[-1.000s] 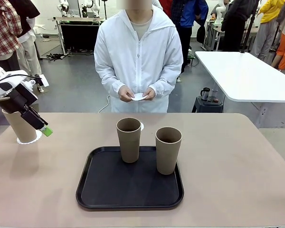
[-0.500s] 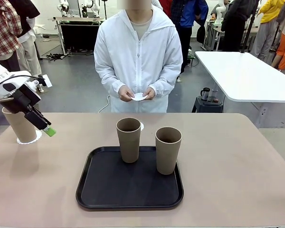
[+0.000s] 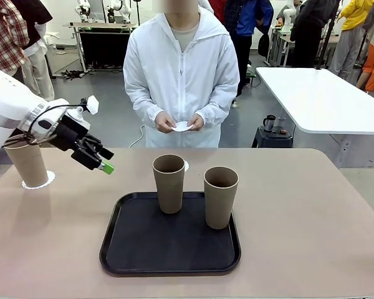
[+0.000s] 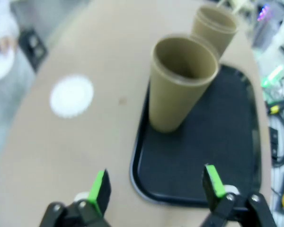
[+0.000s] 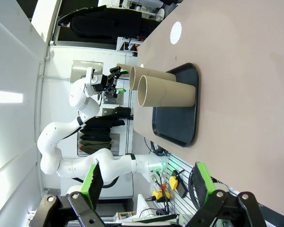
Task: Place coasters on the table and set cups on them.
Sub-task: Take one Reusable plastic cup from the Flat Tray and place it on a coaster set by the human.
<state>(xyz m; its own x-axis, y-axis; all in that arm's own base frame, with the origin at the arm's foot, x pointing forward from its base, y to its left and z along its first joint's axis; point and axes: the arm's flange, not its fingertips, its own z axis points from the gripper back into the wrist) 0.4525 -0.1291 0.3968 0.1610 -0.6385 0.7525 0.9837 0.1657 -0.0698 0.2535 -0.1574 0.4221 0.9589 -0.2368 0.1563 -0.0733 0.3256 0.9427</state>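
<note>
1. Cups: one cup point(image 3: 26, 163) stood on a coaster point(image 3: 38, 182) at the left end of the desk point(image 3: 299, 237); two tray cups point(image 3: 169, 184) waited on the black tray point(image 3: 168, 261).
2. Left claw point(image 3: 106, 161) was spread and empty, hovering near the tray; right claw point(image 5: 146, 183) was spread too.
3. Risk: a finger clipping a tall tray cup's rim would likely topple it. The bare coaster point(image 4: 72, 96) looked light and could skid under a landing cup.
</note>
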